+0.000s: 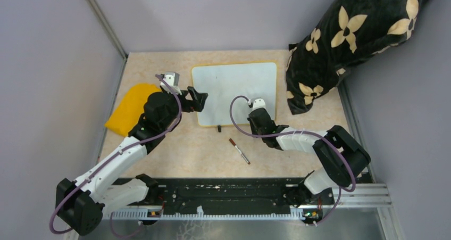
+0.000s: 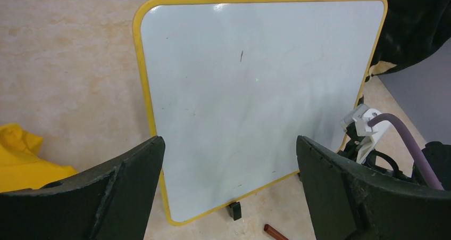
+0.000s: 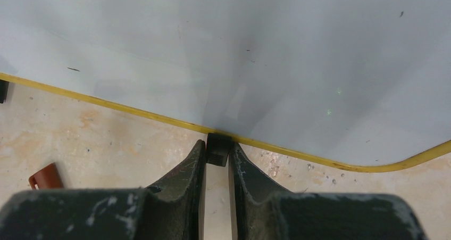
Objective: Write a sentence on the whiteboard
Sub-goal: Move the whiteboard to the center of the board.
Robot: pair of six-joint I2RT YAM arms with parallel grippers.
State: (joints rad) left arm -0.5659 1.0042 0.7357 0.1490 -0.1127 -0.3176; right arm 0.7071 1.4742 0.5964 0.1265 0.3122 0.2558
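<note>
1 whiteboard (image 1: 234, 88). Right gripper (image 3: 217, 156) clamped on 1 of its 2 black feet (image 3: 218, 147). Left gripper (image 1: 198, 99) jaws wide apart. 1 marker (image 1: 239, 150), 1 yellow cloth (image 1: 130, 107).

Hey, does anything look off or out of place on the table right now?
The marker lies loose and unheld on the table, and the whiteboard is blank apart from tiny stray marks. The right gripper is shut on the board's small black foot rather than on the marker.

The whiteboard (image 1: 228, 85) stands tilted on the table (image 1: 175, 149), a marker (image 1: 239, 150) near it.
</note>
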